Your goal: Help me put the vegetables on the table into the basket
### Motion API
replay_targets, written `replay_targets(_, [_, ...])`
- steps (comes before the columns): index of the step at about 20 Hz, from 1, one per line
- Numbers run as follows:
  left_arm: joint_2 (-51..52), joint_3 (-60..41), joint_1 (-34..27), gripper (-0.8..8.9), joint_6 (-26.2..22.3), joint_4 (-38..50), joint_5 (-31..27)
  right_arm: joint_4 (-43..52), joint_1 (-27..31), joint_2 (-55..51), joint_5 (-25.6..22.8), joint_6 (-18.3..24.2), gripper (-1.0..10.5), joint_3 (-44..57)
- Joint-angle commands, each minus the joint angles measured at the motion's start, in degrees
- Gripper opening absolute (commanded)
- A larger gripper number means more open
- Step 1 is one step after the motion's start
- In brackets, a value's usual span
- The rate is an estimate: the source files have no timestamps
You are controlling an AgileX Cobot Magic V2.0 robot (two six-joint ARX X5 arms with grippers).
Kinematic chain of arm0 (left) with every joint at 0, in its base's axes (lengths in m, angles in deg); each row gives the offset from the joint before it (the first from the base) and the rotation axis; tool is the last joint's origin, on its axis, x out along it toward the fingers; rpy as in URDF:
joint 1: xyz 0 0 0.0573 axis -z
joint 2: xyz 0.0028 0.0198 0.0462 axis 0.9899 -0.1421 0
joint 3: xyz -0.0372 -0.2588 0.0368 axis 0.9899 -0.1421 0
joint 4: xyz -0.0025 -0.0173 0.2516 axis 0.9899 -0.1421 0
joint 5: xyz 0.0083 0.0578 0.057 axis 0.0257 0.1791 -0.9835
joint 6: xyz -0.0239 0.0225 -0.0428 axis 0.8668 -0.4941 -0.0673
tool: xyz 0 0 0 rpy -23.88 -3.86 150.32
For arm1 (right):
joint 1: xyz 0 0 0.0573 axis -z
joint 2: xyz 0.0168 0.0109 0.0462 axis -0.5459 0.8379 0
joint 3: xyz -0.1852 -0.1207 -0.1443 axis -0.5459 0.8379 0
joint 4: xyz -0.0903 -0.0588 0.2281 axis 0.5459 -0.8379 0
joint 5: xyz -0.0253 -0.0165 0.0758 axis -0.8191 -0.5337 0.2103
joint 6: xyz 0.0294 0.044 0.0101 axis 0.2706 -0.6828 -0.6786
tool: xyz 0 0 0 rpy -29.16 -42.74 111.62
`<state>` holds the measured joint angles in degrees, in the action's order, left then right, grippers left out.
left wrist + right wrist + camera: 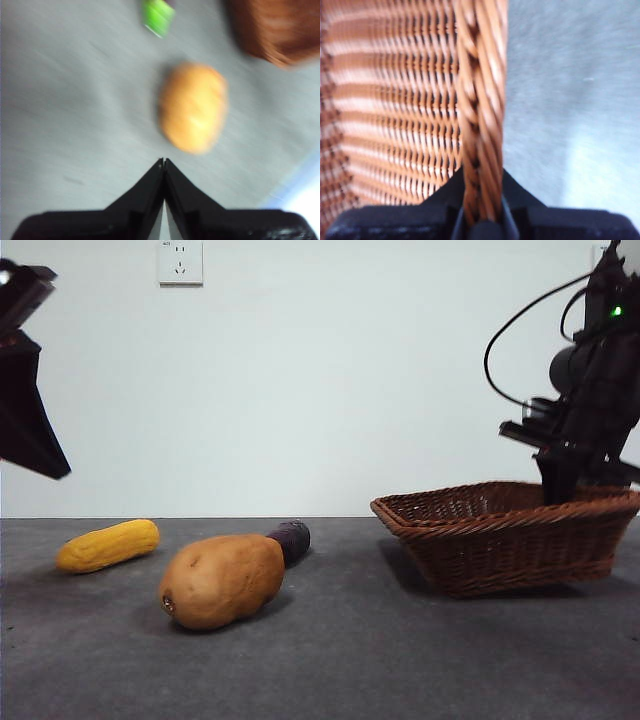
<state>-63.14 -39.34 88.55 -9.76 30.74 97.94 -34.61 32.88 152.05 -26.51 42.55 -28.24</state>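
Clamping the basket [500,530] rim at right of frame, your right gripper [479,220] steadies it. Your left gripper [163,162], fingers closed and empty, hangs to the left of the potato [222,580], lower left on the counter [400,660].

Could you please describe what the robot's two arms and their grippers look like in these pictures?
Both are black. The right gripper hangs from a bulky dark arm with a small green light and looping black cables. The left gripper has two matte black wedge-shaped jaws that taper to points on a wide black base. In the front view its arm shows only as dark angular parts at a side edge.
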Motion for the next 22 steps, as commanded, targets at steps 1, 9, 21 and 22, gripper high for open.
replay_targets(1, [-4.0,6.7,0.1,0.00,-2.9,-3.8,-5.2,-2.1,0.3,-2.8,0.6,1.6,-0.1,-2.4])
replay_targets(9, [-26.1,30.3,0.1,5.23,-6.6,-8.2,-18.4,-11.7,0.2,-10.8,0.7,3.7,-0.1,-2.8])
replay_targets(21, [-43.0,34.2,0.1,5.61,-7.7,2.8,-26.8,-18.5,-4.5,-20.4,3.0,4.5,-0.1,-2.8])
replay_targets(22, [-43.0,34.2,0.1,5.57,-7.6,3.4,-26.8,-18.6,-5.4,-20.6,3.0,4.7,-0.1,-2.8])
